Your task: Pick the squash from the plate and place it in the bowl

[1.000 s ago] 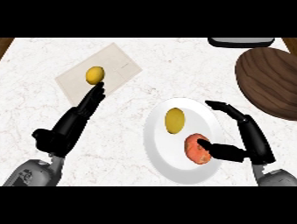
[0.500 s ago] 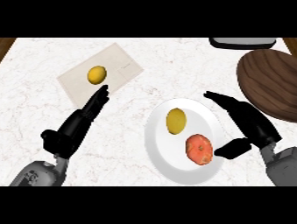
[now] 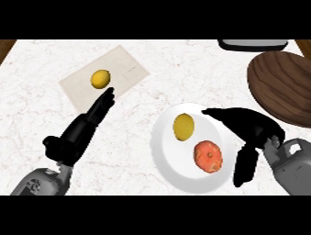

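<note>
- While the squash (image 3: 183, 126) lies on the white plate (image 3: 164, 158), you have no part of the task done: nothing is lifted and nothing shows in the bowl (image 3: 290, 87).
- You see the right robot hand (image 3: 249, 127) over the plate's right side, fingers spread and relaxed, holding nothing; whether it touches the plate I cannot tell.
- The squash is the yellow, oval piece on the upper left part of the plate, just beside the right robot hand's upper fingers but apart from them.
- An orange round fruit (image 3: 208, 156) shares the plate, below and to the right of the squash, near the hand's lower finger.
- The brown wooden bowl stands at the right of the worktop (image 3: 29, 105), close to the plate's upper right.
- The left robot hand (image 3: 83, 131) lies released on the worktop at the view's left, straight fingers pointing up toward a beige board (image 3: 127, 69).
- On that board sits a second yellow piece (image 3: 100, 78), well apart from the plate; do not take it for the one you want.
- What is left, by my judgement: close on the squash, lift it, carry it right, set it in the bowl.
- Count: one plate, one bowl, one board, two yellow pieces, one orange fruit, two robot hands.
- A dark object (image 3: 252, 44) shows at the top edge; what it is I cannot tell.
</note>
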